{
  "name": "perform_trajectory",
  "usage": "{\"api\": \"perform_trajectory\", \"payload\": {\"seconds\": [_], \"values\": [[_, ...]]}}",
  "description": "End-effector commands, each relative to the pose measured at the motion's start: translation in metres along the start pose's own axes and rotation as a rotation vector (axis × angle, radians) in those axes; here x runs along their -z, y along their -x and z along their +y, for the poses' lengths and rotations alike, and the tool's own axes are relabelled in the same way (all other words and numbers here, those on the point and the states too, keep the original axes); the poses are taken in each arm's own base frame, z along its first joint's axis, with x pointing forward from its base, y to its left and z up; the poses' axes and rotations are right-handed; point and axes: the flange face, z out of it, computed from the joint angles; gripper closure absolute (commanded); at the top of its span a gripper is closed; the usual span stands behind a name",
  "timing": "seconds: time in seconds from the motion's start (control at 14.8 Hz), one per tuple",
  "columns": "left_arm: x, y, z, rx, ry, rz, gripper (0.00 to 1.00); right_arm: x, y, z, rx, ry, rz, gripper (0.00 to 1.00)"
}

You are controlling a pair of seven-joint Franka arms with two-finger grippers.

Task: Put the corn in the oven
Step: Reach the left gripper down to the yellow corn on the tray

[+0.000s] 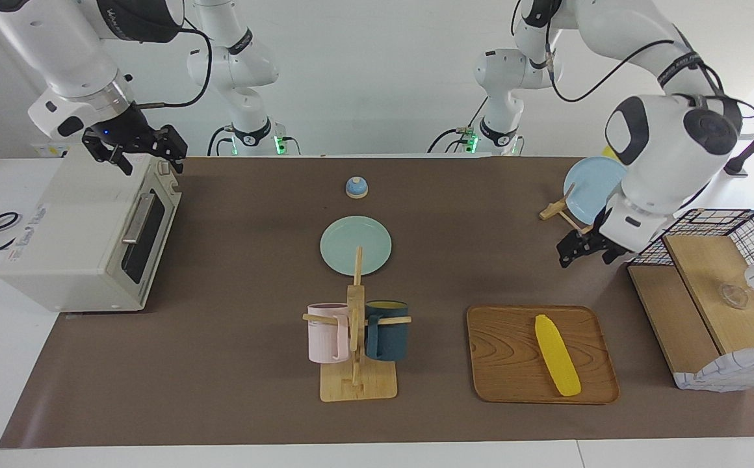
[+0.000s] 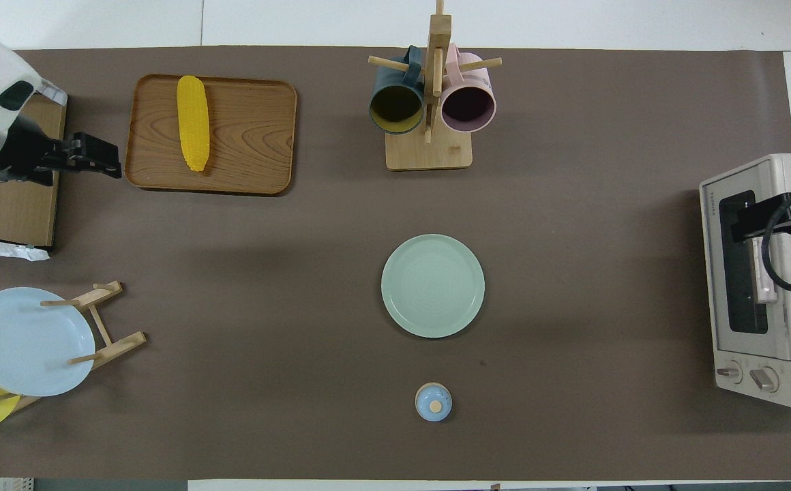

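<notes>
The yellow corn (image 1: 557,354) lies on a wooden tray (image 1: 500,383) toward the left arm's end of the table; it also shows in the overhead view (image 2: 192,131). The off-white oven (image 1: 84,234) stands at the right arm's end with its dark glass door shut, and shows in the overhead view (image 2: 784,341) too. My left gripper (image 1: 586,257) is open and empty, raised over the mat beside the tray, apart from the corn; the overhead view (image 2: 112,160) shows it as well. My right gripper (image 1: 153,166) is open and empty above the oven's top front edge (image 2: 750,225).
A mug rack (image 1: 356,383) with a pink and a dark blue mug stands mid-table. A green plate (image 1: 355,244) and a small blue knobbed piece (image 1: 356,187) lie nearer the robots. A plate rack with a blue plate (image 1: 591,188) and a wooden shelf box (image 1: 702,312) stand at the left arm's end.
</notes>
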Motion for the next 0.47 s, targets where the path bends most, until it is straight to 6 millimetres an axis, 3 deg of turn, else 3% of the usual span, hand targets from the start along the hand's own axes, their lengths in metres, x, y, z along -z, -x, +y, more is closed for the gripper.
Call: {"api": "perform_trajectory", "payload": {"seconds": [0.0, 0.13, 0.4], "values": [[-0.05, -0.055, 0.023, -0.021, 0.022, 0.03, 0.0, 0.002, 0.005, 0.002, 0.011, -0.005, -0.007, 0.0], [-0.083, -0.079, 0.027, -0.023, 0.027, 0.045, 0.0, 0.002, 0.005, 0.001, 0.014, -0.004, -0.006, 0.0], [-0.109, -0.092, 0.014, -0.048, 0.018, 0.095, 0.0, 0.002, 0.005, 0.001, 0.014, -0.004, -0.006, 0.0]]}}
